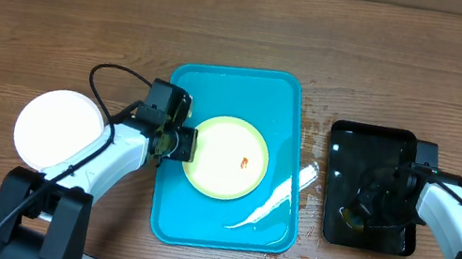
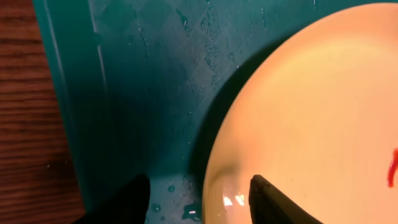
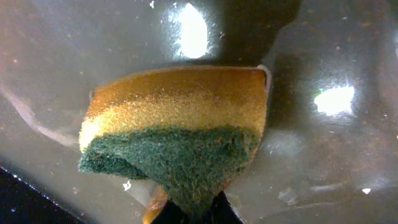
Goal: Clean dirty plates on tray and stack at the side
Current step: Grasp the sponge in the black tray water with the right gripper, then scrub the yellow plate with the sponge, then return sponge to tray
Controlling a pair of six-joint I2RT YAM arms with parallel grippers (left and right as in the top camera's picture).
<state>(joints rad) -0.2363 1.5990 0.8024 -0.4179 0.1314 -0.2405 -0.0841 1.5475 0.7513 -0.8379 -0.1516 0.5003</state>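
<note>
A pale yellow-green plate (image 1: 224, 156) with a small red-orange smear lies in the turquoise tray (image 1: 220, 85). My left gripper (image 1: 179, 142) is open at the plate's left rim; in the left wrist view the plate (image 2: 317, 106) fills the right side, one finger rests over its edge and the other over the wet tray (image 2: 137, 74). A white plate (image 1: 59, 130) sits on the table at the left. My right gripper (image 1: 369, 203) is shut on a yellow and green sponge (image 3: 180, 130) over the black tray (image 1: 372, 140).
White streaks of reflected light and water drops lie on the turquoise tray's right part and on the table beside it. The black tray holds shallow water (image 3: 323, 143). The table's front edge runs near both arm bases.
</note>
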